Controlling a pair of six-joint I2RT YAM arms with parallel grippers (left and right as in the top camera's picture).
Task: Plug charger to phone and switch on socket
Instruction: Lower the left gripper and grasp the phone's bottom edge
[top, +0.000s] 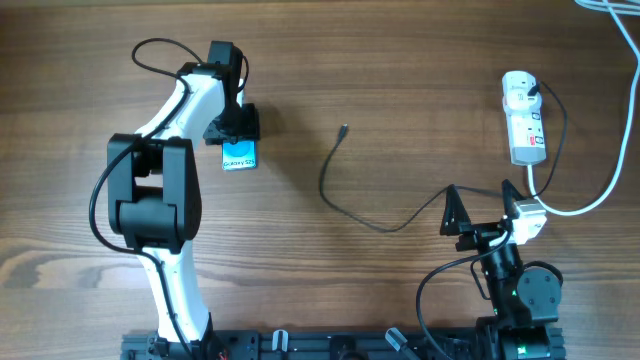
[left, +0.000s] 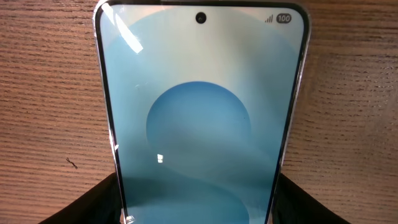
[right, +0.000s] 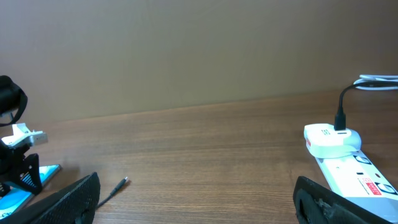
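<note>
The far end of the phone (top: 239, 157) is covered from overhead by the left gripper (top: 236, 135). In the left wrist view its near end is cropped by the frame, and only slivers of the dark fingers (left: 74, 205) are seen. The socket (right: 348, 165) is cut off at the right wrist view's corner. The connector tip of the charger (top: 323, 180) is too small to be made out.

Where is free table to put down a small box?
Bare wood lies between the phone and the charger tip, and wider between that tip and the socket. Crowded: around the right gripper, where the charger loops past.
</note>
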